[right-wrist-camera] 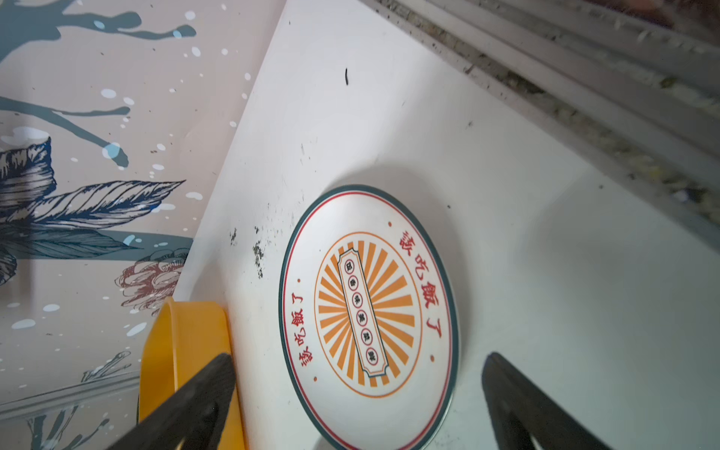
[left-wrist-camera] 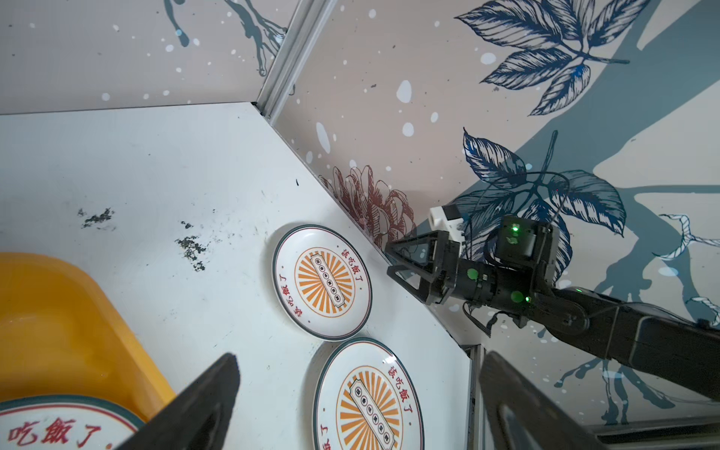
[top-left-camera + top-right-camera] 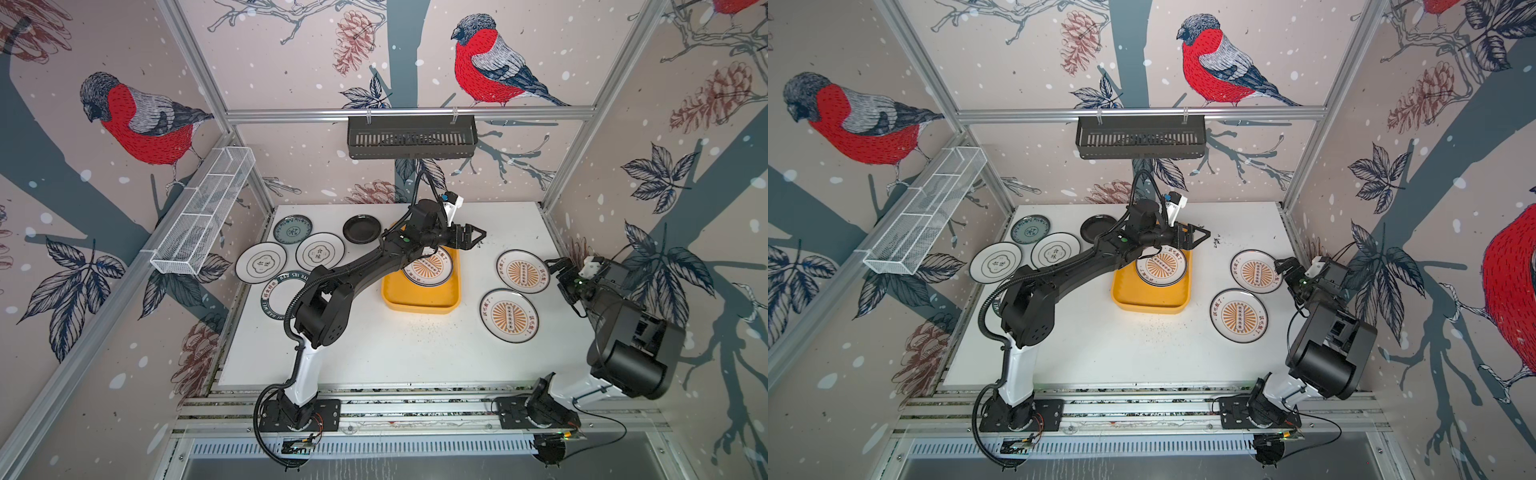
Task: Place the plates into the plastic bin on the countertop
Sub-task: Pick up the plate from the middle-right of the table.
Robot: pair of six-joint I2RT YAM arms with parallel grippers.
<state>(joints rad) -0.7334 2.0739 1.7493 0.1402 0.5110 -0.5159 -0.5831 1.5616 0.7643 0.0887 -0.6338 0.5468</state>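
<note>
Sunburst plate (image 3: 432, 270) set in plastic bin (image 3: 419, 300); left gripper (image 3: 478, 239) wide, empty, above bin. Right gripper (image 3: 555, 268) wide; rim grasp judged needed on second plate (image 3: 523, 271) beside bin.

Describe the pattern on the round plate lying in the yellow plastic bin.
The round white plate bears an orange sunburst with red characters; clearest in a top view.

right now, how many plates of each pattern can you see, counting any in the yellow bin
orange sunburst plates: 3, one of them in the yellow bin
black flower outline plates: 2
dark lettered rim plate: 1, partly hidden
teal patterned plate: 1
small black plate: 1
total: 8 in view
</note>
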